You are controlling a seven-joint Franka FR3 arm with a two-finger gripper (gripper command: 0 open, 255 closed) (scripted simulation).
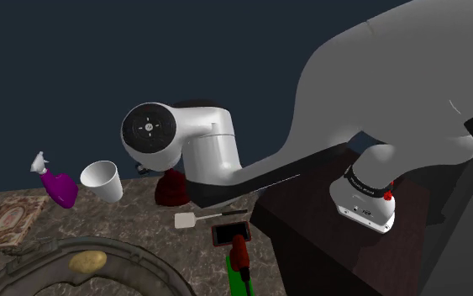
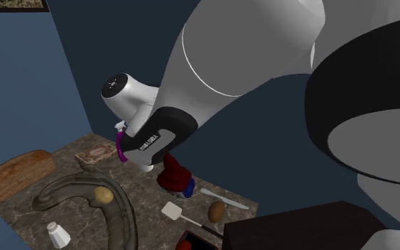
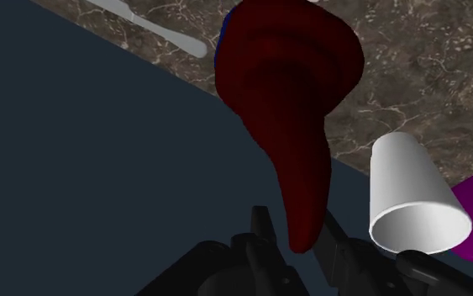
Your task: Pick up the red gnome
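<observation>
The white robot arm (image 1: pixel 212 151) bends low over a brown marbled counter (image 1: pixel 134 225). On it stands a dark-red gnome with a pointed hat (image 3: pixel 289 92), near a white cup (image 3: pixel 415 198). The hat tip reaches the black gripper (image 3: pixel 297 242); whether the gripper clasps it cannot be told.

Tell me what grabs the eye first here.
The white arm looms huge across the second exterior view's upper half. In the wrist view the dark red gnome dominates, its pointed hat tip right at the gripper, with a white cup beside it on the marbled counter.
</observation>
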